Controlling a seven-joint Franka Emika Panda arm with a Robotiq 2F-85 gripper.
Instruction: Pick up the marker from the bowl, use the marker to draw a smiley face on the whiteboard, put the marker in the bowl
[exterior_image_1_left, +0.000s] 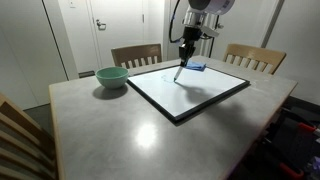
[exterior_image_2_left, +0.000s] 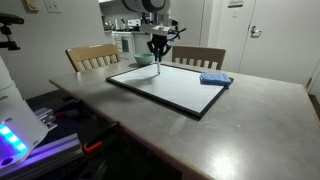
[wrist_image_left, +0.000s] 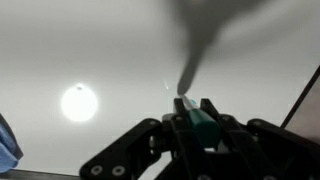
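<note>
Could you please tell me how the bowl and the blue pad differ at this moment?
The bowl is round, deep and pale green; the blue pad is flat and blue. The bowl stands on the table beside the whiteboard; the blue pad lies on the whiteboard near its edge. Shared: both lie apart from the pincer, which grips the marker.

A thin light marker (exterior_image_1_left: 180, 70) is clamped in the gripper (exterior_image_1_left: 186, 58), tilted slightly off upright, with its tip down at the surface of the whiteboard (exterior_image_1_left: 190, 92) near the far edge. The whiteboard, a large white rectangle with a thin black frame, lies flat on the table (exterior_image_1_left: 100, 130). A small round pale green bowl (exterior_image_1_left: 111, 77) stands upright on the table near one corner of the board
</note>
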